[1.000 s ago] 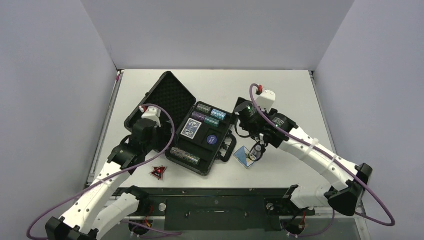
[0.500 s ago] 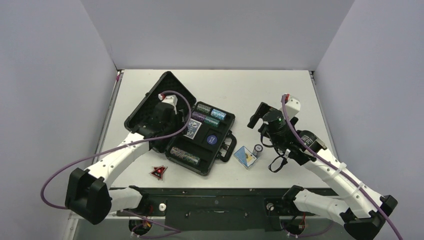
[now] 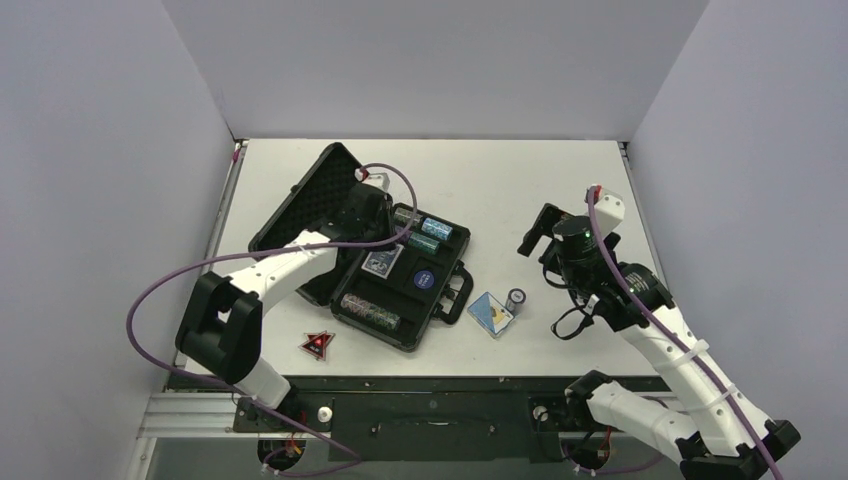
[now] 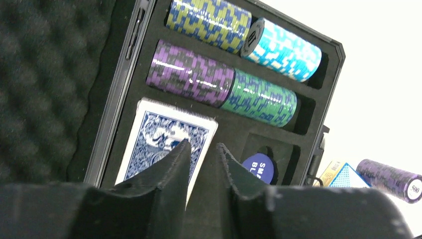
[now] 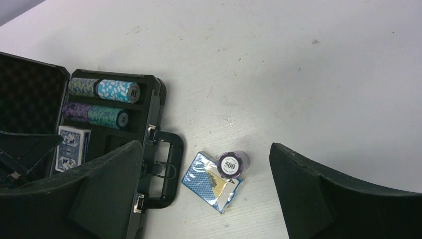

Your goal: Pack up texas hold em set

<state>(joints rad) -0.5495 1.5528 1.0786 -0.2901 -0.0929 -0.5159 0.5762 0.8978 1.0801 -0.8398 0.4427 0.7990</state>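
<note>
Case [image 3: 398, 338] open; left fingers [image 4: 161, 177] almost together above it; right fingers [image 5: 107, 191] spread over table [image 3: 520, 185].

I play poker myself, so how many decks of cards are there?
2. One blue card deck lies in the open case; the other lies on the table just right of the case. The left arm may hide more.

Left arm [image 3: 275, 270] and right arm [image 3: 668, 345] alike — white link shells, black joints, black wedge-shaped fingers [image 4: 159, 174], looping purple cables [image 3: 131, 322].
</note>
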